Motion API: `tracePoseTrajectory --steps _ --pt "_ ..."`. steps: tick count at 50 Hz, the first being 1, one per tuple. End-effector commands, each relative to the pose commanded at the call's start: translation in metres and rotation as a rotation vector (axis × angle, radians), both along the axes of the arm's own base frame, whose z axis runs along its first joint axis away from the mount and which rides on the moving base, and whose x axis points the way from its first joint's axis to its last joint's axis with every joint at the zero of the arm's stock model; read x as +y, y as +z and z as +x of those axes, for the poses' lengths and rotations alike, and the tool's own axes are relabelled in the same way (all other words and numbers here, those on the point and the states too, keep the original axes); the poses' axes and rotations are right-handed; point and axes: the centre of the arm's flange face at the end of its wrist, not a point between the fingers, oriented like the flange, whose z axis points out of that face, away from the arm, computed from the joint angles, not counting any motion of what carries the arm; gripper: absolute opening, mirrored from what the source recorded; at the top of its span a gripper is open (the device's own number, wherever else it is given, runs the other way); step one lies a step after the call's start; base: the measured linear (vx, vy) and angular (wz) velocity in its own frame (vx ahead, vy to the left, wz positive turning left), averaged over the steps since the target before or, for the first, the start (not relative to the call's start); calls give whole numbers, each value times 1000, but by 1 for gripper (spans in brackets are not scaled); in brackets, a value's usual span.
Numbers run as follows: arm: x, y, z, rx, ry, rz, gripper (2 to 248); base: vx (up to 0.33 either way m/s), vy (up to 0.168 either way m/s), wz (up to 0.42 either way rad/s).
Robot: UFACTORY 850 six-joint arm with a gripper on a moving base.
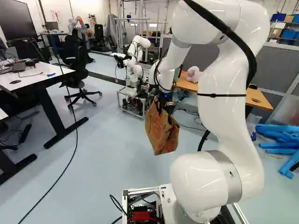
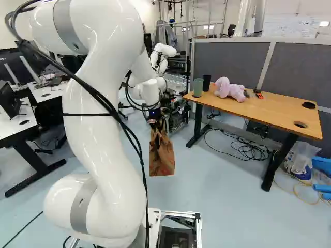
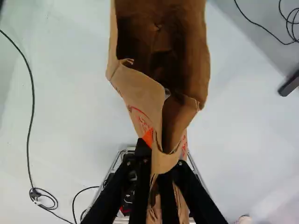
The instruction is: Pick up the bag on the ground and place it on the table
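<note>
Off the floor, the brown paper bag [image 1: 161,132] hangs below my gripper [image 1: 163,100] in the left base view. In the right base view the same bag [image 2: 161,153] hangs upright under the gripper [image 2: 155,123]. The wrist view shows the gripper [image 3: 158,173] shut on the bag's rim, with the open mouth of the bag [image 3: 140,93] ahead of the fingers. The wooden table [image 2: 248,109] stands to the right of the bag in the right base view.
On the wooden table are a pink plush toy [image 2: 230,89], a green cup [image 2: 198,87] and a dark cup [image 2: 206,82]. Another robot [image 1: 135,60] stands beyond the bag. A white desk [image 1: 35,77] is at the left; cables [image 2: 248,147] lie beneath the wooden table.
</note>
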Motion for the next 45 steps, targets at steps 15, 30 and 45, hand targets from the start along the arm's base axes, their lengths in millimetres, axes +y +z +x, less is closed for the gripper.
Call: tracePoseTrajectory --steps 15,30,45 --pt "0 22 -9 -5 0 0 24 0 0 0" --pt "0 44 -17 -12 0 0 24 0 0 0" --pt "0 67 -23 -23 0 0 24 0 0 0"
